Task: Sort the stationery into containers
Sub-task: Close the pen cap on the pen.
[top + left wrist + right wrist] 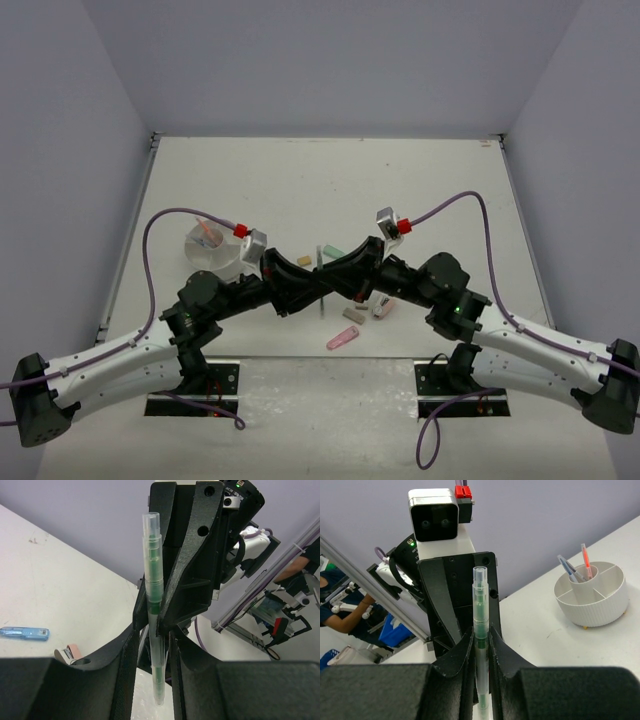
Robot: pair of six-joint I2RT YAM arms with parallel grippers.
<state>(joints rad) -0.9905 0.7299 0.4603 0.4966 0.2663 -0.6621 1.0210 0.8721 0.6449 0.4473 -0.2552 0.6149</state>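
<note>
Stationery leans in the white holder at the left: a grey-blue pen and an orange pen. At centre, off the table, the left gripper straddles a clear green pen, its jaws narrowly apart with a sliver of gap on each side. The pen's long axis runs upright, capped end uppermost. The right gripper pinches the pen. A pink marker lies on the table below them.
</note>
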